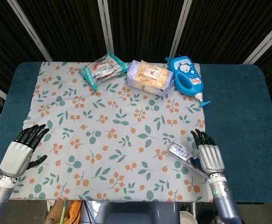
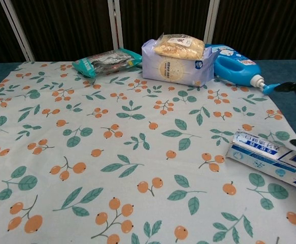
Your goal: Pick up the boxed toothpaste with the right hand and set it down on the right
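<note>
The toothpaste box [image 1: 184, 156] lies flat near the counter's [image 1: 238, 116] front right corner; the right hand [image 1: 207, 156], fingers spread, hovers beside it. The left hand [image 1: 20, 150] is open.

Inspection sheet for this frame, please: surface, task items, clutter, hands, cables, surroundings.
Surface: floral cloth over blue table.
Job's things: toothpaste box lying flat at cloth's right edge.
Clutter: snack pack, tissue pack with a bag on it, blue bottle along the far edge.
Hands: right hand over the box, fingers apart, no grip seen; left hand open, holding nothing.
Cables: thin black cords below the table's front edge.
Surroundings: dark curtain, metal bars.
</note>
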